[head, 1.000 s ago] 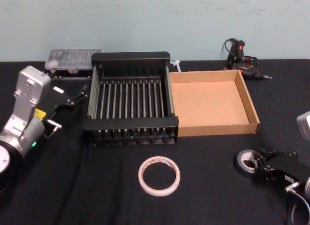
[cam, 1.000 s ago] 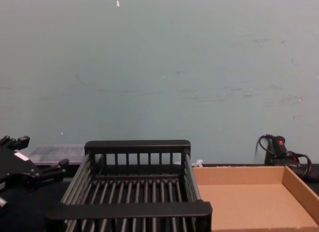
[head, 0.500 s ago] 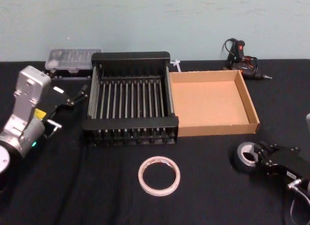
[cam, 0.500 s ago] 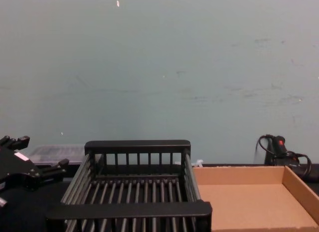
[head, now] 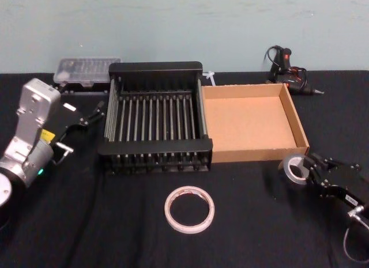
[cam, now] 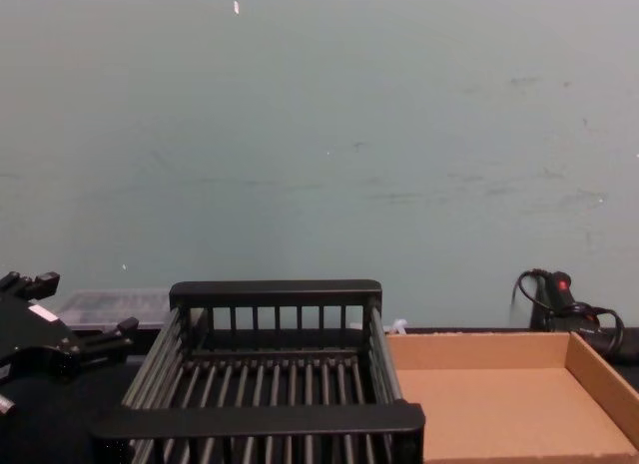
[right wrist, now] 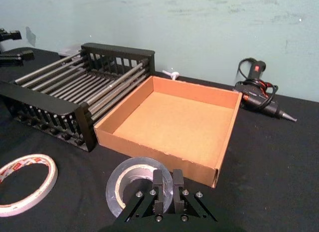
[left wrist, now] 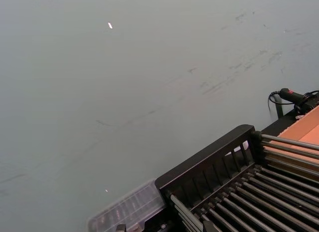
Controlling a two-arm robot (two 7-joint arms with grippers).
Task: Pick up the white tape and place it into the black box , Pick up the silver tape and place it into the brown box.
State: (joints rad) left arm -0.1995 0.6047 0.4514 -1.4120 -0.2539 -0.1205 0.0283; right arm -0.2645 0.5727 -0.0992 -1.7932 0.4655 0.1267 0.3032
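Two boxes [head: 155,115] [head: 251,123], black table [head: 242,222], teal wall [head: 184,26].

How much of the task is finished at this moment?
Nothing is in a box yet: the black box and brown box hold nothing. In hand: the right gripper is shut on the silver tape, lifted near the brown box. The white tape lies on the table; the left gripper waits beside the black box.
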